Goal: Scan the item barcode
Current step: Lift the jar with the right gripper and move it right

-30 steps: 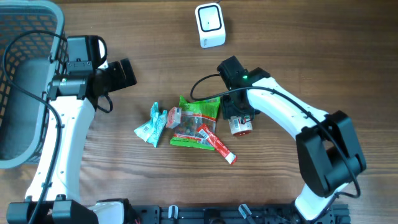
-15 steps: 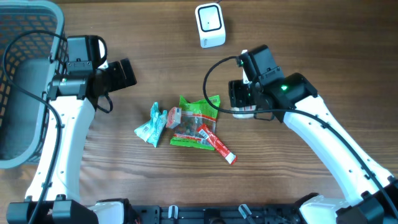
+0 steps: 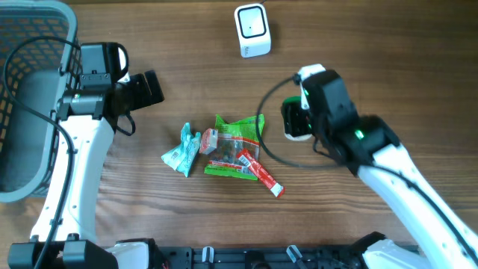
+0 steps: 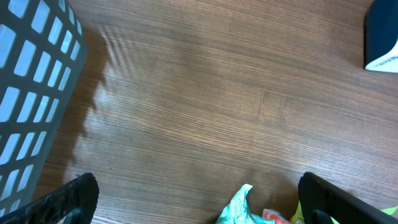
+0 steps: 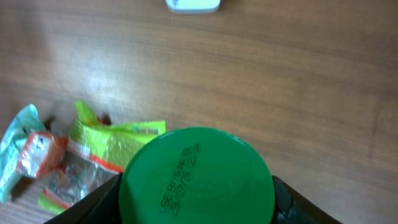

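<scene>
The item is a round tub with a green lid [image 5: 196,177] that carries a printed use-by date. My right gripper [image 5: 196,196] is shut on it, a black finger pressed against each side. From overhead the tub [image 3: 296,123] hangs in the right gripper [image 3: 299,119] above the table, right of the packets and below the white scanner [image 3: 252,30]. No barcode shows on it. The scanner's lower edge [image 5: 193,5] is at the top of the right wrist view. My left gripper [image 3: 149,88] stands open and empty at the left, its fingertips [image 4: 74,199] spread wide.
A pile of snack packets lies mid-table: a teal one [image 3: 181,149], a green one [image 3: 237,142] and a red stick [image 3: 261,173]. The teal packet [image 4: 236,208] lies on the table, below and to the right of the left gripper. A grey basket [image 3: 30,97] fills the far left.
The right arm has lifted the tub off the table beside the green packet. The left arm has stayed still.
</scene>
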`<move>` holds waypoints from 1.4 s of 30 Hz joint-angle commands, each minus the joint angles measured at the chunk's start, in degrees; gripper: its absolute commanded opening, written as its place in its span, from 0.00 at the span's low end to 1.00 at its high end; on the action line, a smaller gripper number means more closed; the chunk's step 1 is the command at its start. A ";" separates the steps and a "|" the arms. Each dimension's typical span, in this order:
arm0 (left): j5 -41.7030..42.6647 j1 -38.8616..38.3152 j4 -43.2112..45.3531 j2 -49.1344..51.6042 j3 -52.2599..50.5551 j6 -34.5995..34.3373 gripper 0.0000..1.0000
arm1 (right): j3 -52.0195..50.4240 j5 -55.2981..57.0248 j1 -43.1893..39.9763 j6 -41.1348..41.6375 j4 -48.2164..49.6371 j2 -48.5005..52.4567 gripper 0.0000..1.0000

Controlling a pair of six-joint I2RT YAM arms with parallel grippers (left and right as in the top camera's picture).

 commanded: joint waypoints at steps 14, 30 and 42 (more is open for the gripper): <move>-0.35 0.24 0.20 -0.39 1.05 1.07 1.00 | -30.99 10.49 -0.15 2.05 43.65 -2.60 0.57; -0.35 0.24 0.20 -0.39 1.05 1.07 1.00 | -30.97 10.47 -0.15 2.01 51.21 6.58 0.84; -0.35 0.24 0.22 -0.39 1.05 1.07 1.00 | -8.70 3.32 -1.55 8.20 8.81 -8.87 0.99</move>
